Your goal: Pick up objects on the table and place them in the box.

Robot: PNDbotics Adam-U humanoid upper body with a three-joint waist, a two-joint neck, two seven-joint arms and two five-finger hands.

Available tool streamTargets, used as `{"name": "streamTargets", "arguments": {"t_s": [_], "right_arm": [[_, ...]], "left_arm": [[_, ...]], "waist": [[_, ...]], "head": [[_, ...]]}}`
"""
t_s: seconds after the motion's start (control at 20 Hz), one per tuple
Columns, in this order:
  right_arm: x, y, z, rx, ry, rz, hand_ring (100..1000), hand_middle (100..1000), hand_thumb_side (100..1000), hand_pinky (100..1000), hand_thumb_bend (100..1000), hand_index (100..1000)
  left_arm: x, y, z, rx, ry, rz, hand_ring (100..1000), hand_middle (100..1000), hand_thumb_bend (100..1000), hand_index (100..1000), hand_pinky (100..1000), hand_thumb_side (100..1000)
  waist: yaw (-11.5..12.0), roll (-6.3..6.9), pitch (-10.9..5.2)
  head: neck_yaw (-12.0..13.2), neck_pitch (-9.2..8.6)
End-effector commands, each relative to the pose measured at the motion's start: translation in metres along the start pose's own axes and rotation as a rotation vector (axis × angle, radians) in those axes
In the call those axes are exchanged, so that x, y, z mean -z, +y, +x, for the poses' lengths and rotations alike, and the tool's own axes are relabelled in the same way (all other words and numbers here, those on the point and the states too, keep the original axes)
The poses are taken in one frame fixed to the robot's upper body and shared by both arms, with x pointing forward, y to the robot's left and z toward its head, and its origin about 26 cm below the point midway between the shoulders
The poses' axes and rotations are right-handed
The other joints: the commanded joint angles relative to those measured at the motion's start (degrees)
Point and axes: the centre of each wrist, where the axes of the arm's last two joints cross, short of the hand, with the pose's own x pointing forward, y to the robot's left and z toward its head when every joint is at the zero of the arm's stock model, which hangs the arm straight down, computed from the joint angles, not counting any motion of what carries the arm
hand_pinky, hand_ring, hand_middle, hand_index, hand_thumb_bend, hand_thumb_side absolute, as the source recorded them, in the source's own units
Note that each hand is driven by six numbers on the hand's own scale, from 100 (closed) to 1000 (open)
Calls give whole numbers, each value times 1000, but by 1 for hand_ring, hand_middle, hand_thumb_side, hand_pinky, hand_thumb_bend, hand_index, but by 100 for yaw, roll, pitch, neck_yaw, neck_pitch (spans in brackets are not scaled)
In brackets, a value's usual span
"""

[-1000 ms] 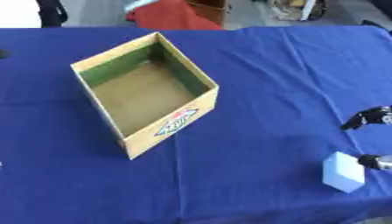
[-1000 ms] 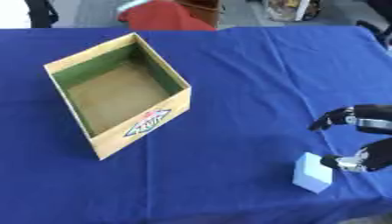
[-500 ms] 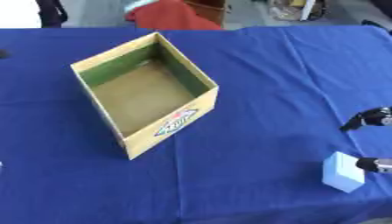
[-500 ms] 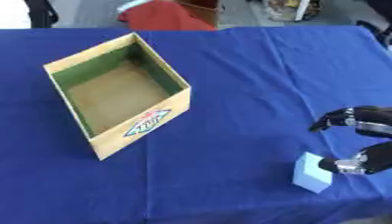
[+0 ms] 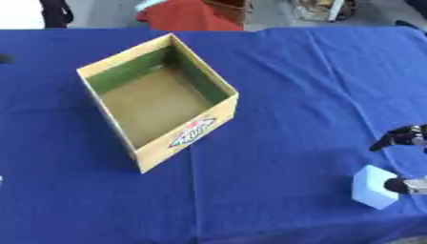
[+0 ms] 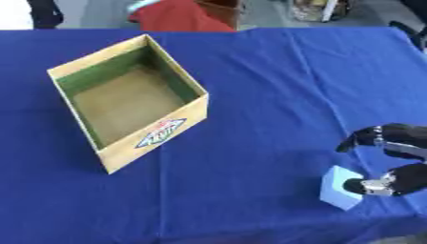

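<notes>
**Right hand mostly out of frame; far edge unclear**

The right hand (image 6: 399, 162) is cut by the picture's right edge: only dark fingertips show, so the palm and arm are out of view. One fingertip covers part of the pale blue block (image 6: 341, 193) at its right side; whether it touches cannot be told. The label (image 5: 193, 134) on the box (image 5: 158, 157) front is too blurred to read. Beyond the table (image 5: 300, 76), a red shape (image 5: 179, 15) is cropped by the top edge.

An open cardboard box (image 6: 125, 100) is standing on the blue-covered table (image 6: 267, 71), turned askew. Well apart from it, near the lower right, the right hand (image 6: 399, 159) is reaching in, one finger in front of a pale blue block (image 6: 340, 193).
</notes>
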Motion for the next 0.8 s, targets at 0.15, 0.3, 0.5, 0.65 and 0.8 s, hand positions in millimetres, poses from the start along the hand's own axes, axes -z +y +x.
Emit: {"name": "streamTargets", "arguments": {"t_s": [0.15, 0.3, 0.5, 0.65, 0.8], "right_arm": [[-9, -6, -3, -33, 27, 7, 850, 771, 896, 904, 475, 895], [-9, -5, -3, -46, 40, -3, 843, 763, 869, 898, 470, 894], [-6, 1, -3, -45, 44, -1, 801, 739, 845, 872, 468, 896], [-3, 6, -2, -29, 42, 2, 783, 736, 775, 847, 432, 904], [-1, 9, -2, -15, 53, 2, 785, 748, 747, 810, 425, 912]], "left_arm": [[7, 2, 6, 7, -31, -25, 816, 681, 171, 733, 589, 938], [7, 1, 6, 6, -30, -26, 816, 681, 170, 733, 589, 938], [7, 1, 6, 5, -29, -28, 817, 682, 170, 733, 589, 938], [7, 1, 6, 3, -28, -30, 817, 682, 171, 733, 589, 939], [7, 0, 6, 2, -27, -30, 818, 682, 171, 734, 589, 940]], "waist": [[-7, -14, -57], [-5, -12, -52], [4, -6, -44], [12, -3, -40], [20, 6, -35]], "head": [[-6, -6], [-9, -8], [-13, 2], [-21, -4], [-27, -4]]}}
